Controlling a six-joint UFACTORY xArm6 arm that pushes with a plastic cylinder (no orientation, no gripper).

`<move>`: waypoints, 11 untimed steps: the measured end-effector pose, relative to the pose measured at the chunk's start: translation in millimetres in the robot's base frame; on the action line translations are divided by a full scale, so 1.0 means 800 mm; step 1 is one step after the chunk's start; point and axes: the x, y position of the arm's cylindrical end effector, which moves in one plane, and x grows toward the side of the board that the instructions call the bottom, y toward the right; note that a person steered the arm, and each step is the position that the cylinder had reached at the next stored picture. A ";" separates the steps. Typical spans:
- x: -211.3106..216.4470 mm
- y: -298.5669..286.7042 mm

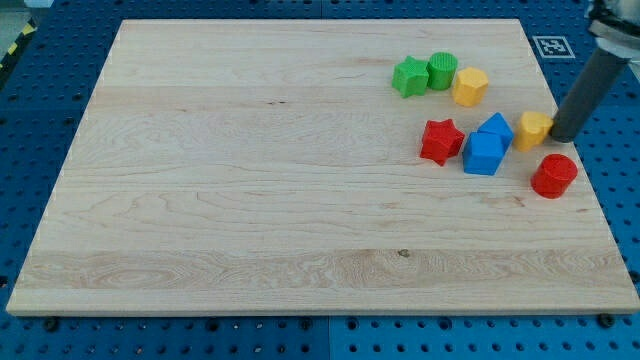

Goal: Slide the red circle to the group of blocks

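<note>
The red circle [553, 175] lies near the board's right edge, below and right of the group. The group holds a red star [441, 140], a blue block [484, 153], a second blue block [497, 128] behind it, and a small yellow block [534, 129]. My tip [563, 137] is at the view's right, just right of the small yellow block and just above the red circle, close to both. The rod rises toward the view's top right corner.
A green star [409, 76], a green cylinder [442, 70] and a yellow hexagon [470, 87] sit together toward the view's top right. The wooden board [250, 180] ends just right of the red circle. A marker tag [552, 45] lies off the board.
</note>
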 end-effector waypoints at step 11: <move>0.062 -0.033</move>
